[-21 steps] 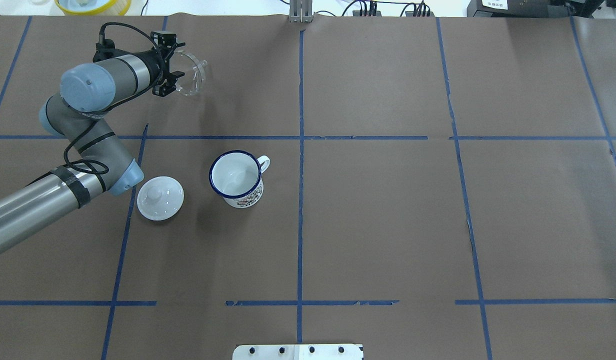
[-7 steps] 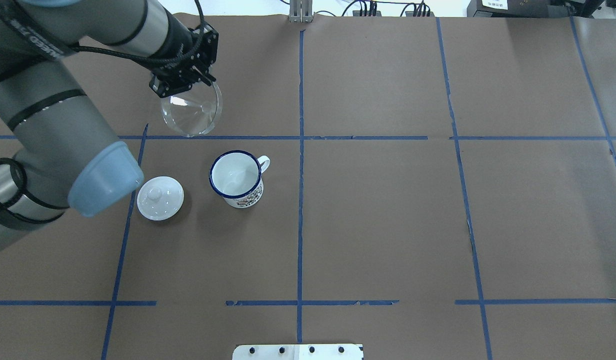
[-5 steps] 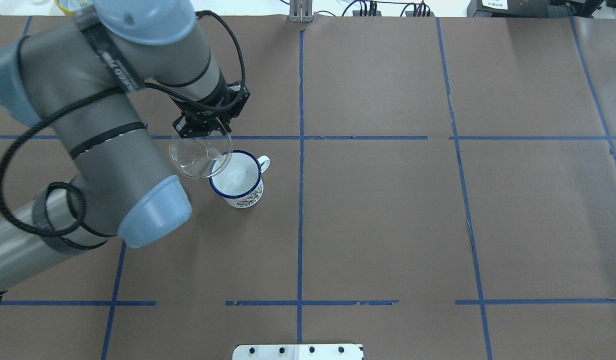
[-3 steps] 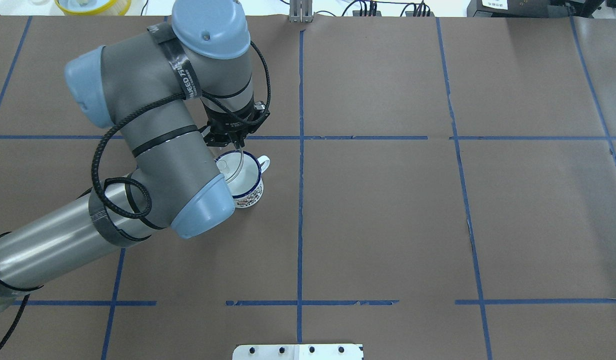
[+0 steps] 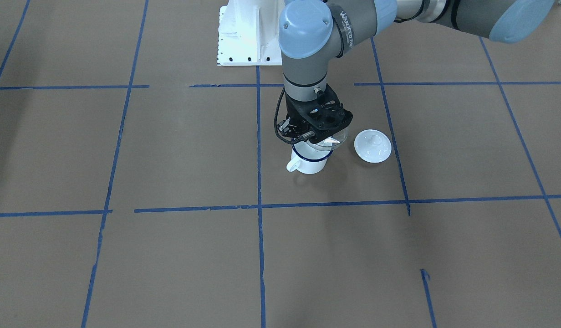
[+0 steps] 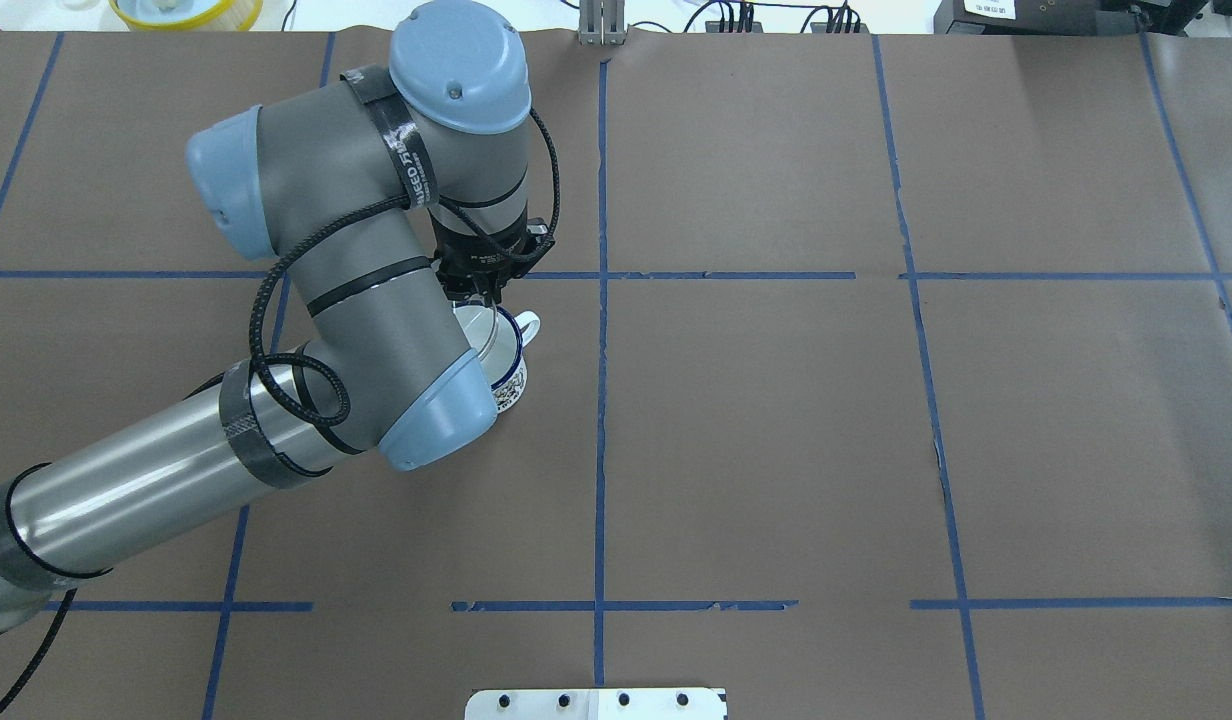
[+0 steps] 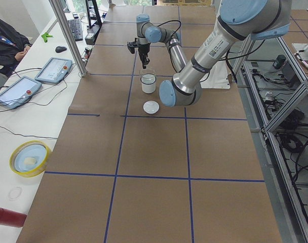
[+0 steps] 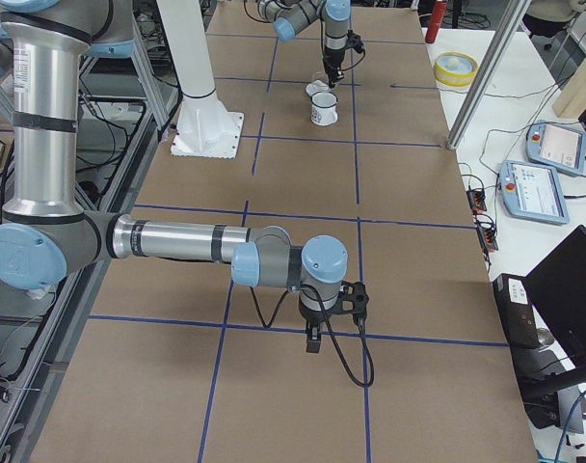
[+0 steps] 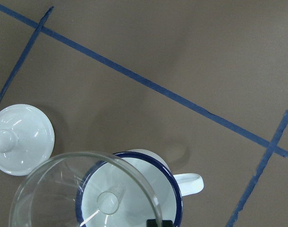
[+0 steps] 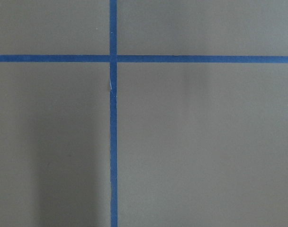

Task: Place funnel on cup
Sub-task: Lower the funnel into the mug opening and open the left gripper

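The left gripper (image 6: 484, 292) has its jaws clamped on the rim of the funnel (image 9: 63, 189), holding it spout-down just above the cup (image 9: 158, 187). The spout hangs over the cup's mouth, but the wide rim looks off-centre, toward the lid (image 9: 21, 139). Lowering cleanly depends on closing that offset, I'd say. The right arm is well apart; its jaws stand wide open.
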`<state>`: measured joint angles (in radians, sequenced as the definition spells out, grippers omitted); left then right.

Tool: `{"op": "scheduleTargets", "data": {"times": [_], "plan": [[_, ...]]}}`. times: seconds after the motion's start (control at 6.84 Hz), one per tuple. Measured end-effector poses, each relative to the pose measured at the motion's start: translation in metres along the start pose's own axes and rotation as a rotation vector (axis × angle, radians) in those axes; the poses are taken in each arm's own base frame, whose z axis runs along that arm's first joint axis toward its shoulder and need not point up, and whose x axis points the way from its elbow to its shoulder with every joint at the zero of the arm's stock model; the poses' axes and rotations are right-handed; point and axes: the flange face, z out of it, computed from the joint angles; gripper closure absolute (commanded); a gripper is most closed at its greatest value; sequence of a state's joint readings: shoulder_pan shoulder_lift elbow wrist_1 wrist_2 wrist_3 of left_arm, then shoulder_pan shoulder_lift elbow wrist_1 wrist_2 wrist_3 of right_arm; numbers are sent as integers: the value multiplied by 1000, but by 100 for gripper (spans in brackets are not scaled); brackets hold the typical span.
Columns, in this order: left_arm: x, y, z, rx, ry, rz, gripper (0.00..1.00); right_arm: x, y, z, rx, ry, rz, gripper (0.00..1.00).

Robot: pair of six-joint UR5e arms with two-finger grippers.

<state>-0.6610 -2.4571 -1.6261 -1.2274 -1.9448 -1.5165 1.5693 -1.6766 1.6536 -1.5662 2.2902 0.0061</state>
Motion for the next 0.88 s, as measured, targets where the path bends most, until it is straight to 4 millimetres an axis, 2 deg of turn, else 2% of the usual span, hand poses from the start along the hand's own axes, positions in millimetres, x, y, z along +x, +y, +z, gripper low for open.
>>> {"op": "scheduleTargets", "data": {"times": [0.29,0.44,0.58,0.73,0.88], "plan": [[14,-6,23,-2,-3,5,100,0,0,0,0,0,0,0],[15,-6,28,-3,-6,7,100,0,0,0,0,0,0,0],[15,-6,30,-4,-7,9,79,0,0,0,0,0,0,0],[15,-6,30,-4,-8,13,1,0,0,0,0,0,0,0],[14,-6,31,-4,-7,15,0,0,0,0,0,0,0,0]]}}
